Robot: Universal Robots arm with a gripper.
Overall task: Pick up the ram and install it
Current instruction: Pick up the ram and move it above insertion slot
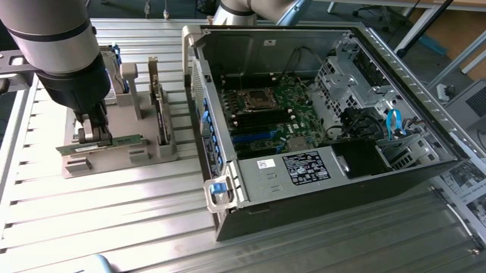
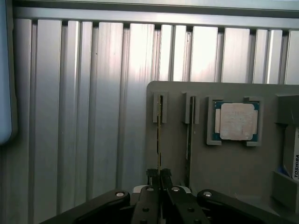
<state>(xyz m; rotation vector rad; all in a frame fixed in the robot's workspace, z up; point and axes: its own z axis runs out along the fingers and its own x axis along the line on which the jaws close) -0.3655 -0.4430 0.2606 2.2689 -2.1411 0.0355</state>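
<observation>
The tool (image 1: 95, 136) is closed tight on the ram (image 1: 122, 141) (a thin green stick), which sits between its fingers over the grey holder (image 1: 148, 156) on the table (image 1: 114, 216).

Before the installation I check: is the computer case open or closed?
Open. The computer case has no side panel; its motherboard shows.

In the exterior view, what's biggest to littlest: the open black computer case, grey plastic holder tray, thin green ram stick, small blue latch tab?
1. open black computer case
2. grey plastic holder tray
3. thin green ram stick
4. small blue latch tab
No ties.
</observation>
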